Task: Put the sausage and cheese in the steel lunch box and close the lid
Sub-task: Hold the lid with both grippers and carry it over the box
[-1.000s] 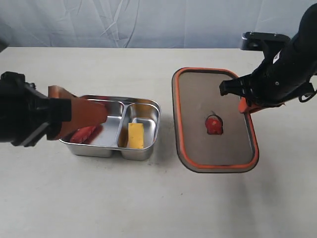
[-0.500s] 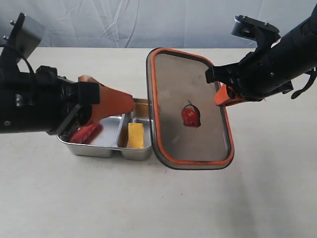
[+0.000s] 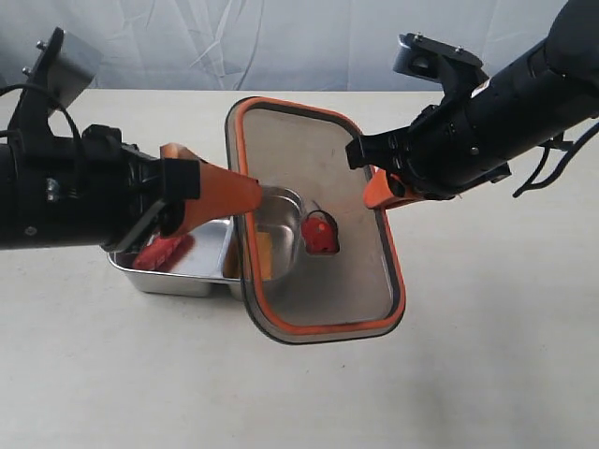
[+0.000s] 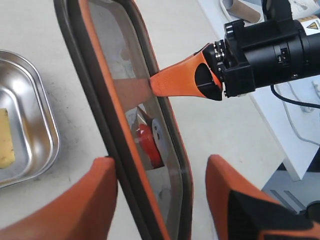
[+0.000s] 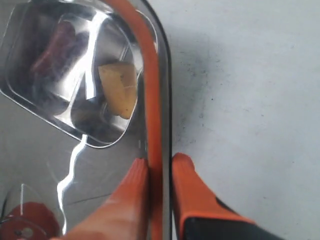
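Two food items lie in the steel lunch box (image 3: 178, 281): the sausage (image 3: 161, 251), red and glossy, in the left compartment, and the cheese (image 4: 6, 145), a yellow block, in the right compartment. Box stands on the beige table (image 3: 487, 355), left of centre in the exterior view. The lid (image 3: 299, 150) is off the box, with its orange seal rim facing the exterior camera and its small red-orange valve (image 3: 320, 234) near the middle. From that camera it overlaps the right end of the box, and the cheese shows dimly through the smoky panel. Whether lid and box touch cannot be told. Right gripper (image 5: 160, 164): orange fingers pinched on the lid's rim along its right long edge, one finger on each face. Left gripper (image 4: 157, 167): jaws spread wide, gripping nothing; it hangs over the box's left half, and in its wrist view the lid's long edge runs between the two fingers. A wrinkled grey-blue cloth (image 3: 281, 37) hangs behind the table.
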Available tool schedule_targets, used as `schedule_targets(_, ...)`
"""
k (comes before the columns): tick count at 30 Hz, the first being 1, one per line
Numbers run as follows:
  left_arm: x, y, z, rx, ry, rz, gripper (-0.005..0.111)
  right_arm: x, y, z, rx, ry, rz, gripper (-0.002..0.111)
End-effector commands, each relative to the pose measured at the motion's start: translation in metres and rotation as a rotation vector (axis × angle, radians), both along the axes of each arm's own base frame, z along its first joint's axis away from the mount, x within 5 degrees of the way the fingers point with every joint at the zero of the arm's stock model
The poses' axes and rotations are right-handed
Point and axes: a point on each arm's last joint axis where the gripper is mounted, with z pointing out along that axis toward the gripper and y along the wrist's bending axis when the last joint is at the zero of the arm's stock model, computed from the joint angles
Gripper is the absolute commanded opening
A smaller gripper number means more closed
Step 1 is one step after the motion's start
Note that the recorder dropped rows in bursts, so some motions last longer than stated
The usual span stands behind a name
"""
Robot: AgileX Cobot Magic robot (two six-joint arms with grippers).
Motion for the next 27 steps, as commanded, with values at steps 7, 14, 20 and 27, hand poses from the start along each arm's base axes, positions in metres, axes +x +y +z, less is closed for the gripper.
schedule_targets(7, 0.004, 0.002, -0.001, 0.018, -0.027, 0.024, 0.052, -0.002, 0.002, 0.004, 0.022, -0.007, 0.017, -0.001)
schedule_targets(14, 0.004, 0.002, -0.001, 0.023, -0.032, 0.026, 0.052, -0.005, 0.006, 0.007, 0.076, 0.003, 0.054, -0.001)
schedule_targets(20, 0.005, 0.003, -0.001, 0.025, -0.036, 0.035, 0.052, -0.007, 0.008, 0.008, 0.101, 0.013, 0.079, -0.001)
schedule_targets(27, 0.008, 0.000, -0.007, 0.037, -0.011, 0.030, 0.047, -0.011, 0.014, 0.012, 0.175, 0.026, 0.126, -0.001)
